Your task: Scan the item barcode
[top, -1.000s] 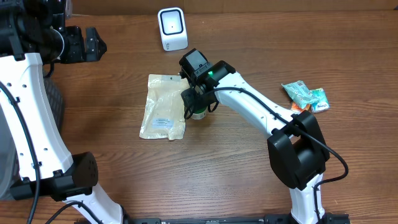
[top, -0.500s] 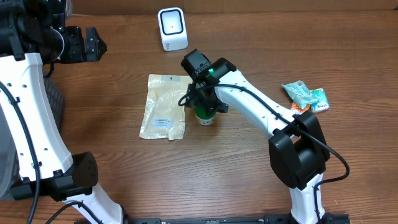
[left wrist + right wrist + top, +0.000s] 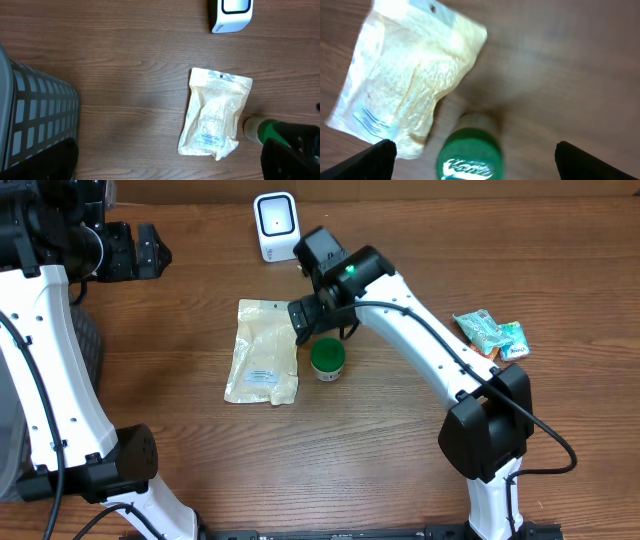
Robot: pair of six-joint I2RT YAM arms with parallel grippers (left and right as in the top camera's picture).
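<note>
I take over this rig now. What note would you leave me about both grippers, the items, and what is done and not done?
Right gripper: open, holding nothing, just above the green-capped bottle.
Left gripper: open and empty, at the far left edge, away from the items.
Bottle: upright on the table, beside the pale pouch, which lies flat.
Scanner: at the back edge, beyond the pouch.
Snack packets: at the right side, untouched.
Done: nothing is held; the pictures do not show whether any barcode was read.
Left: probably grasp an item and turn its barcode to the scanner.
</note>
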